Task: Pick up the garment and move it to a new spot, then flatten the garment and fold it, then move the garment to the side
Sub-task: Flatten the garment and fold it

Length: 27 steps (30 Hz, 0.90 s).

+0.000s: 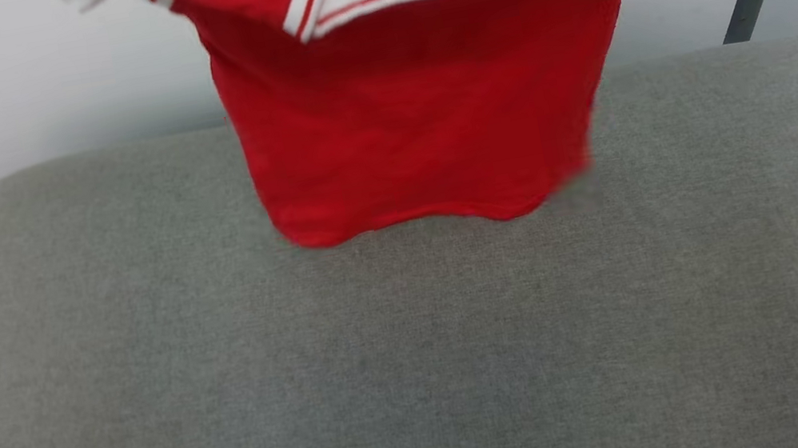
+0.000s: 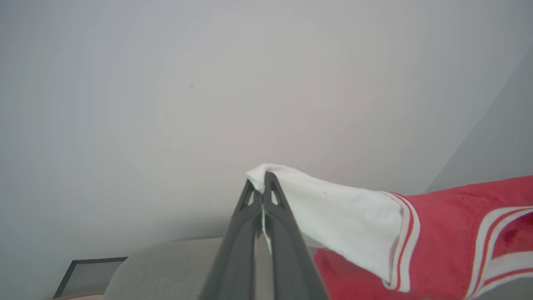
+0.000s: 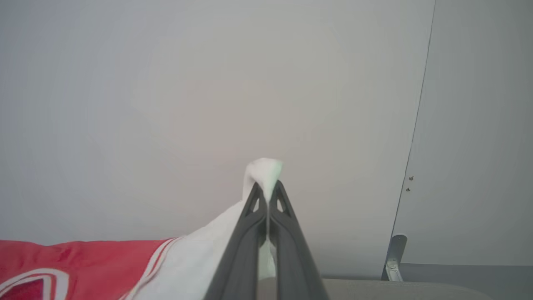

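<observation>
The red jersey shirt (image 1: pixel 420 107) hangs spread in the air, collar uppermost, its lower hem over the far half of the grey fabric-covered desk (image 1: pixel 423 366), with the left claw (image 2: pixel 263 179) pinched closed on one white sleeve tip and the right claw (image 3: pixel 267 187) on the other.

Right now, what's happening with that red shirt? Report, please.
Left fingers shut on shirt sleeve. Right fingers same, other sleeve. Shirt hangs spread over grey cushion. Nothing seen in the way.
</observation>
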Tool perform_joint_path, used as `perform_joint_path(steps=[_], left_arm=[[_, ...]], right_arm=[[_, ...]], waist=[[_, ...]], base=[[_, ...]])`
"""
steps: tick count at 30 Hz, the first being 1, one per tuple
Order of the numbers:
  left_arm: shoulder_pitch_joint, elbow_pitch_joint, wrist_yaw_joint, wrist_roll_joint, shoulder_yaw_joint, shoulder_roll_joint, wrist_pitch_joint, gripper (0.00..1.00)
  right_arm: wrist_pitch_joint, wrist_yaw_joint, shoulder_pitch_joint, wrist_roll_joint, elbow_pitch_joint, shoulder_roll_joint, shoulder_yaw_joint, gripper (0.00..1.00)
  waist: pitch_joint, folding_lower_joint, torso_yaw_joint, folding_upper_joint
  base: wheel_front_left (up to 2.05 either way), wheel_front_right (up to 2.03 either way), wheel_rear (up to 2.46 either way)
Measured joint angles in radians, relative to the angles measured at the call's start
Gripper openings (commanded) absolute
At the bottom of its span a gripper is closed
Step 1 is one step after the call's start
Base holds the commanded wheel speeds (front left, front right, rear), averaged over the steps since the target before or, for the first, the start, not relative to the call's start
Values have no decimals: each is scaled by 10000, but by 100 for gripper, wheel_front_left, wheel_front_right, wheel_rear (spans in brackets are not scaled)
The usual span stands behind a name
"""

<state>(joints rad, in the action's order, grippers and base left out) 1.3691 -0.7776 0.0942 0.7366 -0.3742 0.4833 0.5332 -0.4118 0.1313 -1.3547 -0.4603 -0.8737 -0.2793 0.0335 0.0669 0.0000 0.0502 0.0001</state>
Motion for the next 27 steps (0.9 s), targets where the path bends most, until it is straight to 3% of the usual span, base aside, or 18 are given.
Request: perform_joint_path(steps=[7,13,27], left_arm=[[674,-911,201,-188,-163,-73,-917,0],[1444,-1262,290,-232,-355,-207,-1524,0],[4752,-1684,334,-1001,-683,-523,-4082,0]], right_arm=[[965,0,-763,326,-1175,71,-267,0],[1931,0,-1426,447,-1363,-77,-65,0],[4901,0,-3759,882,-1035,-989,941,0]], waist=[[40,0,-95,0],[453,0,-143,0],[3032,0,-164,0]], base=[[0,0,0],[0,0,0],[0,0,0]])
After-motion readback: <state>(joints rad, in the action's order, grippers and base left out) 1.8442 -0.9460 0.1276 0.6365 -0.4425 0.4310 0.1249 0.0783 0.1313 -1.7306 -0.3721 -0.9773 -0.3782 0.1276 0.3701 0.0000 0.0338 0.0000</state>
